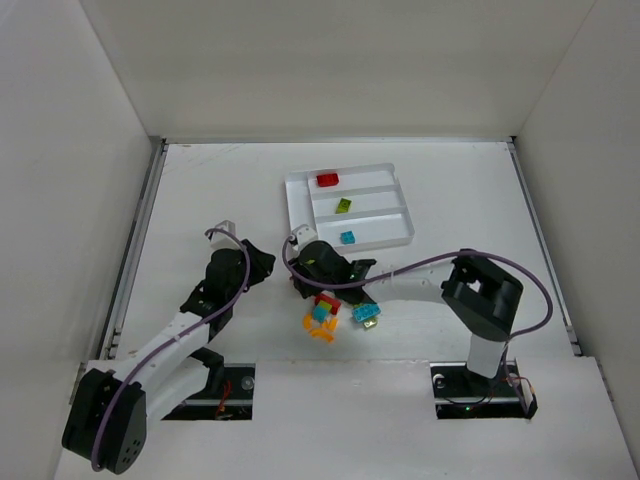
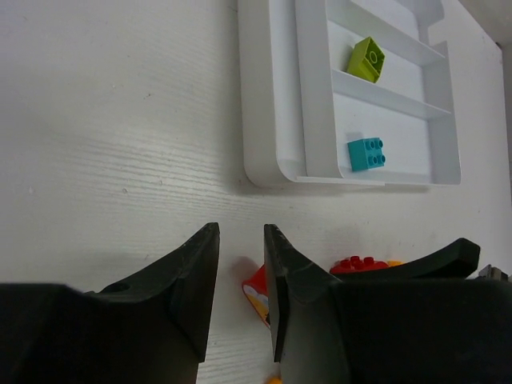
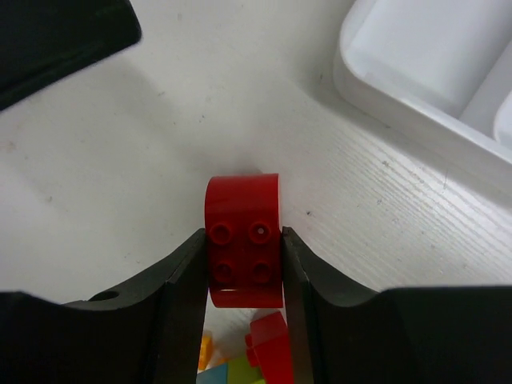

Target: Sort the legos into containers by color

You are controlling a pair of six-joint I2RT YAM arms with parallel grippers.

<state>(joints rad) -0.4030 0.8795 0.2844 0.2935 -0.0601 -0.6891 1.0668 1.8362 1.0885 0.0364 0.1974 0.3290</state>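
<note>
The white tray holds a red lego, a lime green one and a teal one, each in its own long slot. A pile of loose legos in red, teal, orange and lime lies in front of the tray. My right gripper is shut on a red rounded lego just above the table, left of the pile. My left gripper is open a little and empty, close by on the left. A red lego lies past its right finger.
The left wrist view shows the tray ahead with the lime and teal legos in it. The right arm crosses close at the right. The tray corner is just beyond the right gripper. White walls enclose the table.
</note>
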